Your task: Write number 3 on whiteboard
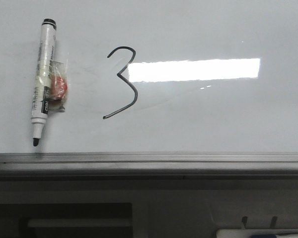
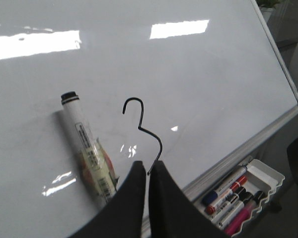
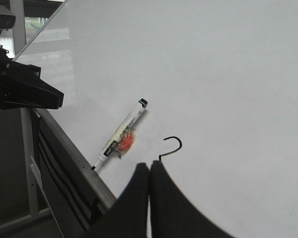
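Both the left gripper and right gripper had smooth, matte black, tapered fingers, unmarked.

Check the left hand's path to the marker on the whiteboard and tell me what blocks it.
Only a small red item in clear wrapping partly blocks it. In the left wrist view the left hand, fingers together, has bare whiteboard and that item between it and the marker. The drawn number 3 is flat ink beside the marker.
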Robot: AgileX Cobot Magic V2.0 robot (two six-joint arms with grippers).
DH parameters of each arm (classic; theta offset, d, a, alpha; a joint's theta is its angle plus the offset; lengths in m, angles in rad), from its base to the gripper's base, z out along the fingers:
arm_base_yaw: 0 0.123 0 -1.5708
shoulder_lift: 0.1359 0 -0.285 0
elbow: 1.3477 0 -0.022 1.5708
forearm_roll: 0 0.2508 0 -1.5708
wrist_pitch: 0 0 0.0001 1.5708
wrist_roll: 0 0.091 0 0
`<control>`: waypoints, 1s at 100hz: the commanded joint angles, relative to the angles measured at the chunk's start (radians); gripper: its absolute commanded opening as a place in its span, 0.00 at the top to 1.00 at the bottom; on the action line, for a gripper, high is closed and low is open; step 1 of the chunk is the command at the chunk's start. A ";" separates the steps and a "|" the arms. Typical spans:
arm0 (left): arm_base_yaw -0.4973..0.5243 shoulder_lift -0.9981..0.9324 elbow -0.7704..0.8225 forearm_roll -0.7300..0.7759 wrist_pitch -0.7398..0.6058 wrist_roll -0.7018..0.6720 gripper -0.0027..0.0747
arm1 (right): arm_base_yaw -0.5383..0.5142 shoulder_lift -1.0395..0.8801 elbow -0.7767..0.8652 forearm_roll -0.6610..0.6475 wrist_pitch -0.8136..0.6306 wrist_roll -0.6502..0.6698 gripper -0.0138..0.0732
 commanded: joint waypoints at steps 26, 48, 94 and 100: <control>0.003 -0.063 -0.003 0.006 -0.054 0.001 0.99 | -0.005 -0.230 0.170 -0.009 -0.102 0.004 0.91; 0.003 -0.063 -0.003 0.006 -0.054 0.001 0.99 | -0.005 -0.231 0.178 -0.009 -0.084 0.004 0.91; 0.011 -0.063 -0.003 0.006 -0.054 0.001 0.99 | -0.005 -0.231 0.178 -0.009 -0.084 0.004 0.91; 0.037 -0.063 -0.003 0.006 -0.053 0.001 0.99 | -0.005 -0.231 0.178 -0.009 -0.084 0.004 0.91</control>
